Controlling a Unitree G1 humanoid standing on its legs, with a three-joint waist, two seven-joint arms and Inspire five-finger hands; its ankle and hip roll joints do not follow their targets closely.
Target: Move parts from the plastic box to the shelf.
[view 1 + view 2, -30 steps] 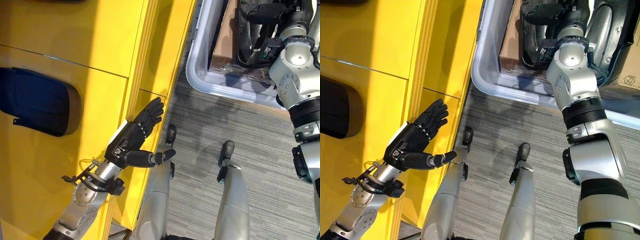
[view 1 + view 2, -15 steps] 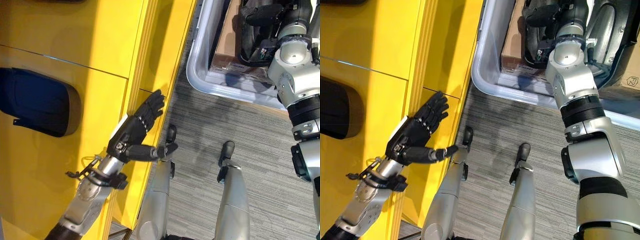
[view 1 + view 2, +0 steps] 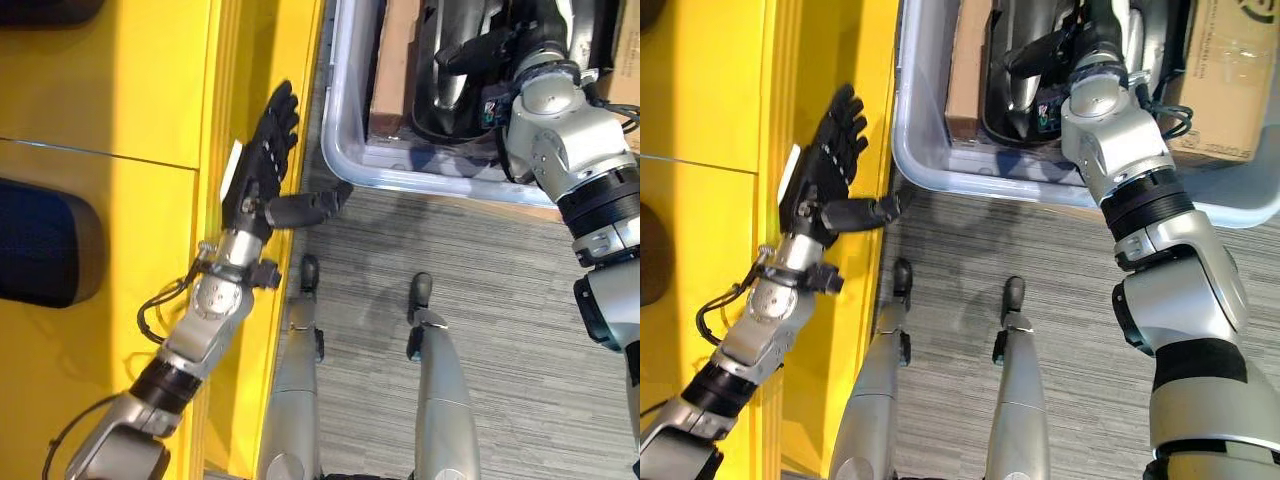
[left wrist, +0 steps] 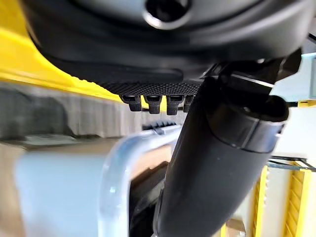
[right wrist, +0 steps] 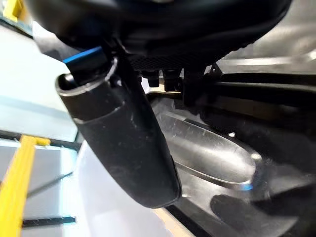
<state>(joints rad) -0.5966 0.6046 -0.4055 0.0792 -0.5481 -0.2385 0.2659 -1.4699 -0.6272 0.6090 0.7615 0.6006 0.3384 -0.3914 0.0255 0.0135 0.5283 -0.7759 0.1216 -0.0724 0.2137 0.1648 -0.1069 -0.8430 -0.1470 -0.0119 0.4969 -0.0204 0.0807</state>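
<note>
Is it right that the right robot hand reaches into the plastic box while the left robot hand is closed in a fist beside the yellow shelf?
Not quite. The left robot hand is open, its fingers straight and thumb held out, as the left eye view shows. The rest holds: it is beside the yellow shelf, and the right robot hand reaches into the plastic box.

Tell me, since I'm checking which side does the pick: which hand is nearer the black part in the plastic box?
Right. The right hand reaches into the plastic box over the black part; the left hand is outside, open beside the yellow shelf.
</note>
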